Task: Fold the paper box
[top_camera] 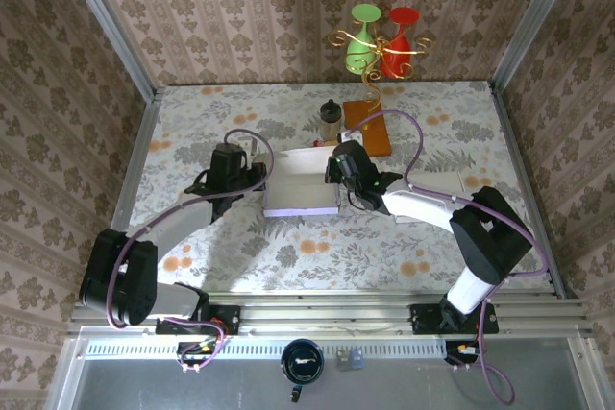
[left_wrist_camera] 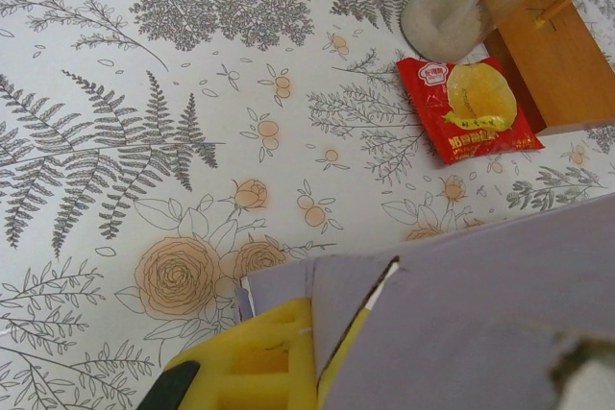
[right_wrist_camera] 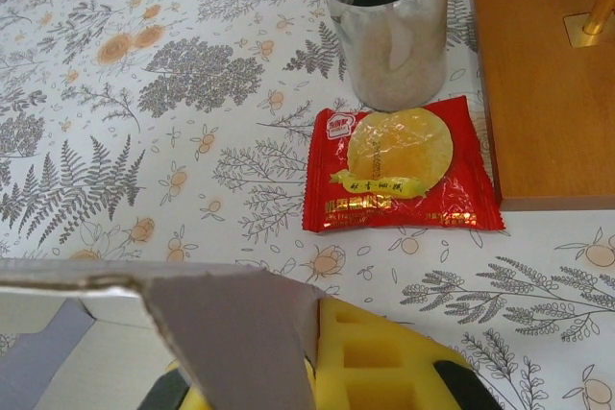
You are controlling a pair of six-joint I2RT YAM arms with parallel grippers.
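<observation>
Pale lilac paper box is located mid-way on the floral-patterned table, flanked by left gripper and right gripper. Box flaps are seen against both grippers' yellow foam fingers; both grippers are shut or nearly so, the right one most likely gripping a flap.

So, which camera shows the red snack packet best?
The right wrist view: the red snack packet lies whole and close, near the middle. The left wrist view shows it smaller, toward a corner; from the top it is too small to tell.
</observation>
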